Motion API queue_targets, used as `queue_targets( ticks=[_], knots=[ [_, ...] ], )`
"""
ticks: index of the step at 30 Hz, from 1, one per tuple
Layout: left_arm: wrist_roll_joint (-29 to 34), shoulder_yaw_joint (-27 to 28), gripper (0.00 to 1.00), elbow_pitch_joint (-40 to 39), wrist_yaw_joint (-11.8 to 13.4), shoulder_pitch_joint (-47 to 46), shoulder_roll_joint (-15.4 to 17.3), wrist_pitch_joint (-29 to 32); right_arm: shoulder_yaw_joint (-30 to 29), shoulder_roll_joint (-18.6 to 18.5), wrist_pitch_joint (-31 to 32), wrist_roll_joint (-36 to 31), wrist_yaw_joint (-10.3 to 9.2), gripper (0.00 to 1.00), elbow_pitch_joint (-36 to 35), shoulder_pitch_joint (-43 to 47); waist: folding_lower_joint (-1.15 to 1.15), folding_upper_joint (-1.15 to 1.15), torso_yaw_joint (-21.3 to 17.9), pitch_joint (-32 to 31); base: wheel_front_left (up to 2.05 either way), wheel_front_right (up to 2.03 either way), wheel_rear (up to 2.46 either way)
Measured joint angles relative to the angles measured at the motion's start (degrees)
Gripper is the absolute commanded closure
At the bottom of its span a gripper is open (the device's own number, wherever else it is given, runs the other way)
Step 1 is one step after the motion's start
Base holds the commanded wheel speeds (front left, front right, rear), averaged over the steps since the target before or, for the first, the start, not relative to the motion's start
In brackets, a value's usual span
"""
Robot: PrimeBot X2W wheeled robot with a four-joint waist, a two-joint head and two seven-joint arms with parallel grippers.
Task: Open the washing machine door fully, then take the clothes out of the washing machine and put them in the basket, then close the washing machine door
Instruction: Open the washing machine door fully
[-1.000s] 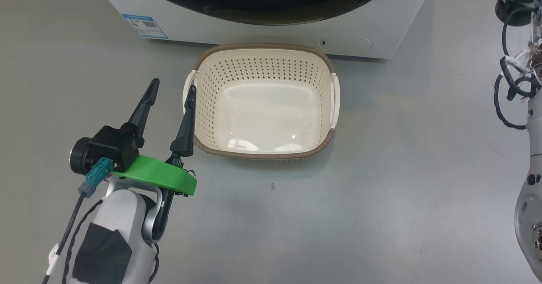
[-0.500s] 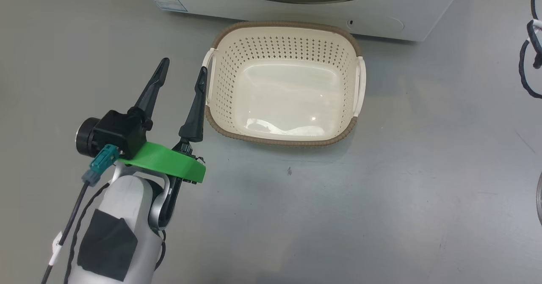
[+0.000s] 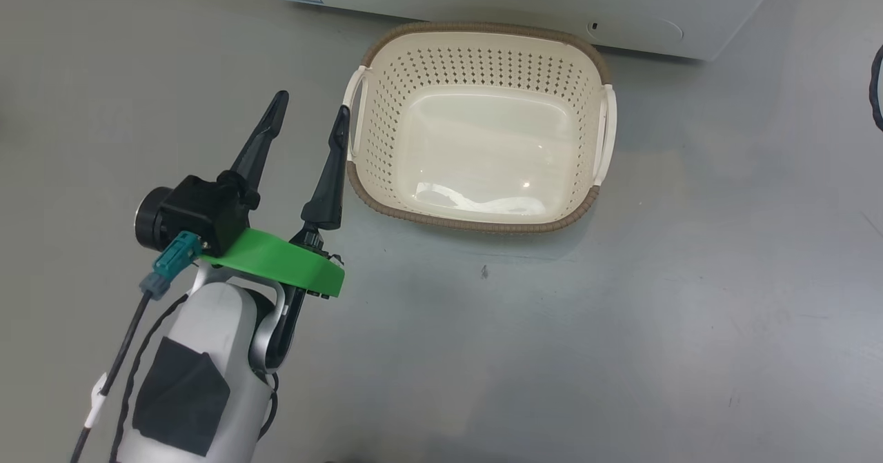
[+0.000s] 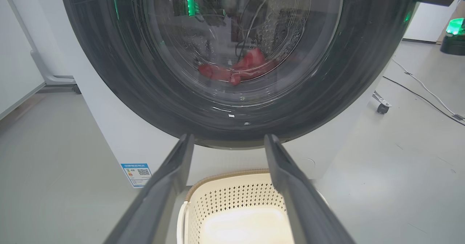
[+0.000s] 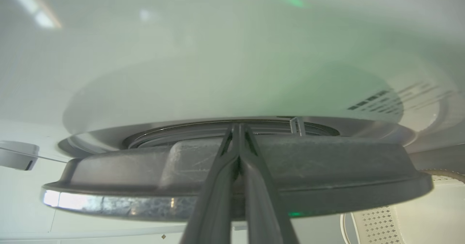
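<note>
Left gripper, fingers spread, hangs over bare floor beside the basket rim. Right gripper, pinched shut, points at the door edge.

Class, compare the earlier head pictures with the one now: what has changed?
The whole head view shifted: the basket and washing machine slid up and right together, so the camera moved, not they. Nothing was gripped or released. The left pincer stays open beside the basket, which stays empty.

Behind the washing machine door the clothes are seen only dimly through its reflecting glass (their stripes cannot be made out), while below that door the basket is cut off by the bottom edge.
</note>
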Motion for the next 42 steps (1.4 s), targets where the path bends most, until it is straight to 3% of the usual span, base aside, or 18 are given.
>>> queue_targets(
  ticks=[22, 28, 42],
  knots=[
    [-1.0, -0.9, 0.00, 0.2, 0.5, 0.0, 0.0, 0.0, -1.0, -0.8, 9.3, 5.6, 1.81, 1.00, 4.0, -0.9, 0.00, 0.00, 0.0, -0.9, 0.00, 0.00, 0.00],
    [-1.0, -0.8, 0.00, 1.0, 0.6, 0.0, 0.0, 0.0, -1.0, -0.4, 12.0, 6.9, 3.63, 1.00, 4.5, 0.3, 0.00, 0.00, -0.5, -1.8, 0.00, 0.00, 0.00],
    [-0.4, -0.2, 0.00, 3.0, 0.6, 0.1, 0.0, 0.0, -0.6, 1.7, 18.0, 9.9, 5.60, 1.00, 5.4, 5.5, 0.00, 0.00, -1.9, -5.2, 0.00, 0.00, 0.00]
  ],
)
